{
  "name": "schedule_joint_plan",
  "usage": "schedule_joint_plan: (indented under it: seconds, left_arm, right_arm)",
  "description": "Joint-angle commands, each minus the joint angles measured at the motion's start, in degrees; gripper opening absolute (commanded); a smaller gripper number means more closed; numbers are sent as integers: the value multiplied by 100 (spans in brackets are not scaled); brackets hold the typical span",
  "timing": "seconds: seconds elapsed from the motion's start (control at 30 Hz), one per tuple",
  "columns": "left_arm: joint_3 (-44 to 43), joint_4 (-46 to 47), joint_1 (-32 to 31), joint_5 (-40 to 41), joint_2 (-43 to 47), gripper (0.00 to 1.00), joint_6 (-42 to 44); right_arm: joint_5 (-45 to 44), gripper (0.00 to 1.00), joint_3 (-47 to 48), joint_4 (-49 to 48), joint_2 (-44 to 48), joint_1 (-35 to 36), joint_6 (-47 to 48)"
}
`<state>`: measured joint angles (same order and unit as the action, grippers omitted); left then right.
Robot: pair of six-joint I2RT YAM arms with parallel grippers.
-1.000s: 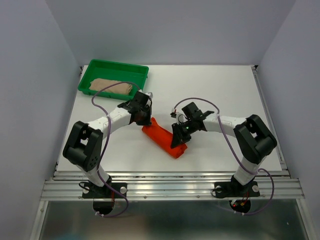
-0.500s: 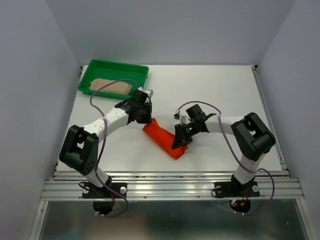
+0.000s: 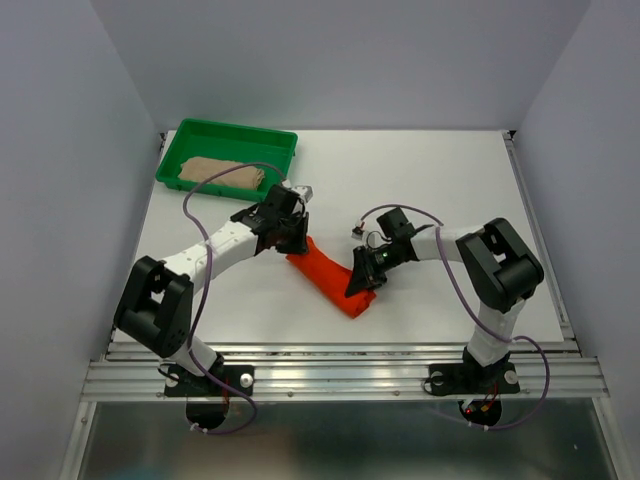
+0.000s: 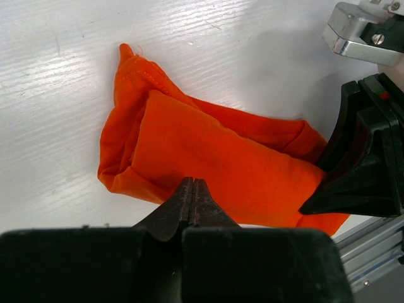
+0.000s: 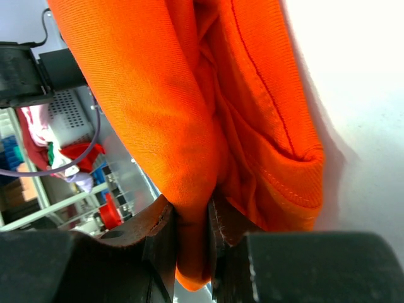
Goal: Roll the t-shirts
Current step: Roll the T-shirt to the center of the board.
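Observation:
The orange-red t-shirt [image 3: 328, 279] lies as a folded, partly rolled bundle on the white table, running diagonally between the two arms. My left gripper [image 3: 292, 240] is at its upper-left end. In the left wrist view that gripper [image 4: 192, 184] is shut, nothing between the fingers, tips just above the bundle's [image 4: 214, 158] near edge. My right gripper [image 3: 357, 281] is at the lower-right end. In the right wrist view it [image 5: 191, 221] is shut on a thick fold of the orange fabric [image 5: 151, 95]. The beige t-shirt [image 3: 220, 173] lies rolled in the green tray.
The green plastic tray [image 3: 232, 130] stands at the table's back left corner. Purple cables loop above both arms. The right gripper's black body [image 4: 363, 164] fills the right side of the left wrist view. Grey walls enclose the table on three sides.
Both grippers have shifted slightly at the orange bundle, the left one up and right, the right one down. Neither grip has changed.

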<state>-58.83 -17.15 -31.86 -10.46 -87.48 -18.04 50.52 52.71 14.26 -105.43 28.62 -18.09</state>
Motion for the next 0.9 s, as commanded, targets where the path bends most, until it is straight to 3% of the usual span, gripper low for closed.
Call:
schedule_joint_plan:
  seconds: [0.0,0.23,0.4,0.6,0.63,0.67,0.73,0.87]
  left_arm:
    - [-67,-26,-84,-9,-49,0,108]
    - [-120,167,-145,70,-374,0,47]
    - [-199,422,-145,97,-682,0,-50]
    - [-357,528,-145,44,-999,0,-156]
    - [-357,528,-145,35,-1016,0,-156]
    - [-357,528,-145,44,-1016,0,-164]
    - [-357,511,-145,53,-999,0,-156]
    - [-375,484,-145,44,-981,0,-182]
  right_arm:
    - [-298,1,46,6,-241,-155,130]
    - [-306,3,73,24,-277,-331,130]
    - [-560,11,90,155,-119,-331,60]
    - [-1245,42,213,709,566,-331,51]
    - [-1464,55,266,814,689,-331,68]
    - [-1588,61,292,1041,969,-331,68]
    - [-1782,69,354,1262,1260,-331,77]
    - [-2378,73,512,1833,2024,-331,7]
